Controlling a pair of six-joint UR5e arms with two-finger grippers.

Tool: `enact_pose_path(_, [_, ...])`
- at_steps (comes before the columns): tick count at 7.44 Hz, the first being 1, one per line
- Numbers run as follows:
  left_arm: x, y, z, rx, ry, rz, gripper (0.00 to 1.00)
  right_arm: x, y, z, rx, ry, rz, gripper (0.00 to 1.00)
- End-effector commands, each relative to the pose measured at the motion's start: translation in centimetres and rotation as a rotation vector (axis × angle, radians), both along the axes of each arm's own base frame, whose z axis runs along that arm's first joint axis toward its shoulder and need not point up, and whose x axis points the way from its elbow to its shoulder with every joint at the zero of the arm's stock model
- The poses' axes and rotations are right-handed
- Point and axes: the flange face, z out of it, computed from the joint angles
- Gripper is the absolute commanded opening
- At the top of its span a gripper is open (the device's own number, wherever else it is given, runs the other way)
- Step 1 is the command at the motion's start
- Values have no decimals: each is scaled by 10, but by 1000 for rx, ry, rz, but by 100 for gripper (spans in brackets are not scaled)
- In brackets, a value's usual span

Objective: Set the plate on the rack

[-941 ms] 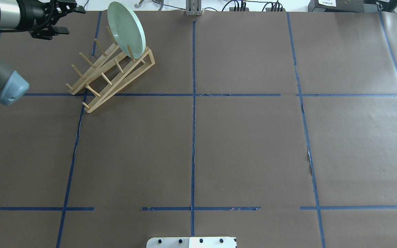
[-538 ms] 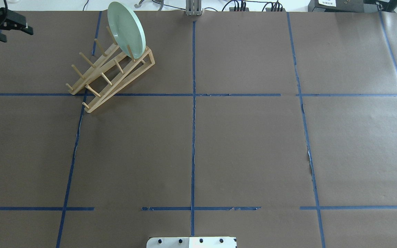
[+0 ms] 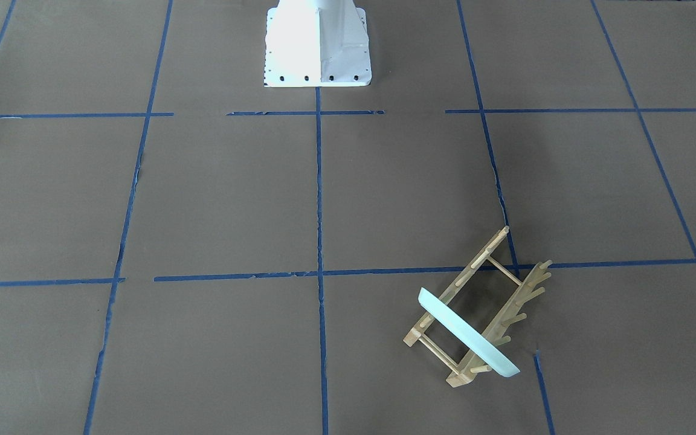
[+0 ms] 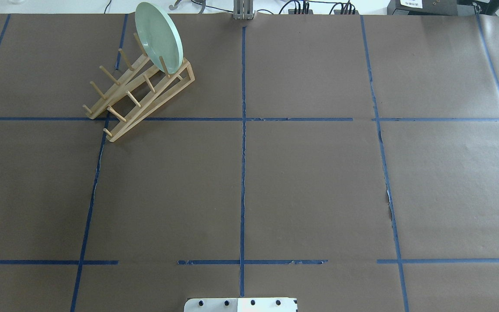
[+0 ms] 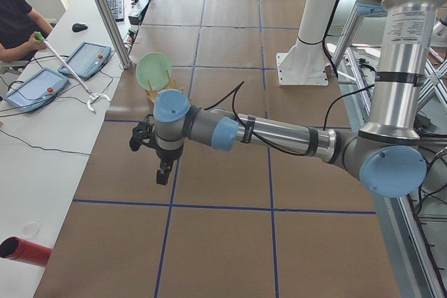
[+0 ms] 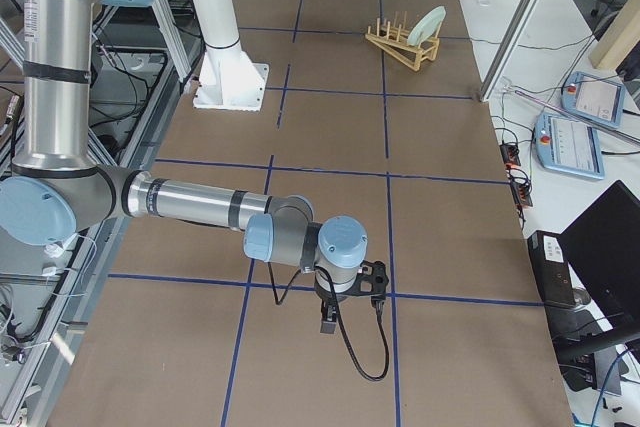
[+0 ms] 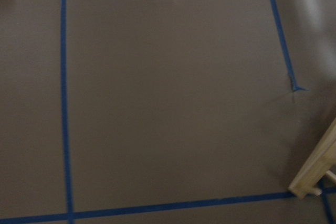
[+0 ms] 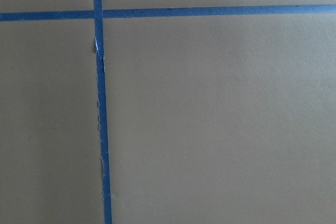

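Plate [image 4: 158, 37] stands on edge in rack [image 4: 152, 104], pegs propping it; left gripper [image 5: 162, 174] and right gripper [image 6: 328, 324] (both spread) hang clear.

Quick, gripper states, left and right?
Left gripper: open; seen only from the side.
Right gripper: open too; the plate sits in the rack.
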Motion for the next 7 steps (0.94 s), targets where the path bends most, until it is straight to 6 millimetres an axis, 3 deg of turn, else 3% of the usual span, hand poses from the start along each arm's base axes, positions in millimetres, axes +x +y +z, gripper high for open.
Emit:
enact_pose_path(1, [-50,58,62,-100,14,35,100,0,0,-1,1,0,0,100])
enact_pose_path(3, [-50,66,63,-105,18,33,100,0,0,-1,1,0,0,100])
enact_pose_path(7, [-42,57,55,-73,65,37,100,0,0,0,0,0,0,100])
